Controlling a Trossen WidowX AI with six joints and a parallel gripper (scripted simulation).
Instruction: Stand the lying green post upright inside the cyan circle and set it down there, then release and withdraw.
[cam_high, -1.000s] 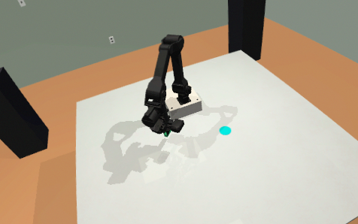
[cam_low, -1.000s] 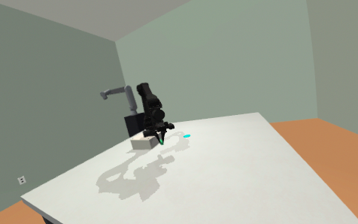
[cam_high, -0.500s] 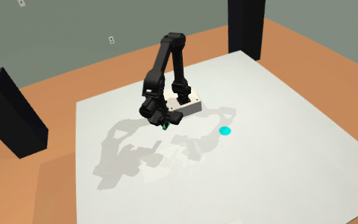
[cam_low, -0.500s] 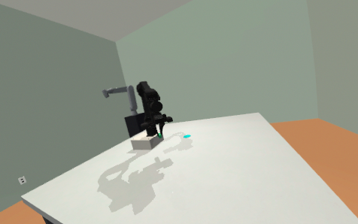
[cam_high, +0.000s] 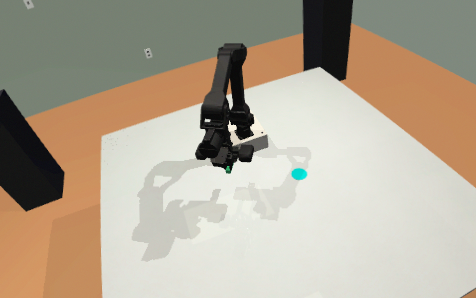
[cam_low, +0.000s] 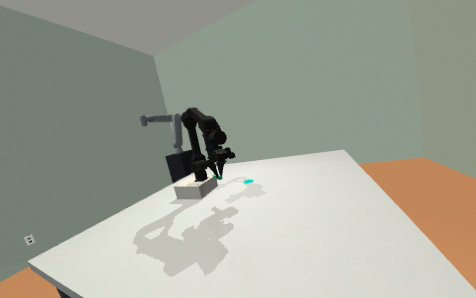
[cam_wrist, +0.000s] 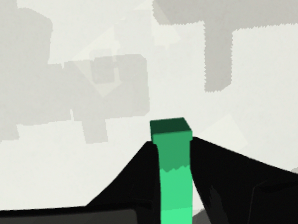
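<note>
The green post (cam_high: 228, 170) (cam_low: 220, 177) (cam_wrist: 175, 186) is between the fingers of my gripper (cam_high: 228, 168) (cam_low: 219, 177) (cam_wrist: 170, 148), which is shut on it. In the wrist view the post runs up from the bottom edge between the black fingers, and its dark end face shows just past the fingertips. It is held off the table; the fingers hide much of it in the top and exterior views, so its exact tilt is hard to tell. The cyan circle (cam_high: 299, 174) (cam_low: 248, 181) lies flat on the table, to the right of the gripper in the top and exterior views. It is outside the wrist view.
The arm's pale box-shaped base (cam_high: 259, 143) (cam_low: 188, 191) stands close behind the gripper on the white table (cam_high: 380, 215) (cam_low: 325, 240). Shadows of the arm fall across the table. Dark pillars (cam_high: 327, 40) (cam_high: 27, 165) stand beyond the table's edges. A grey arm (cam_low: 177, 132) shows in the background.
</note>
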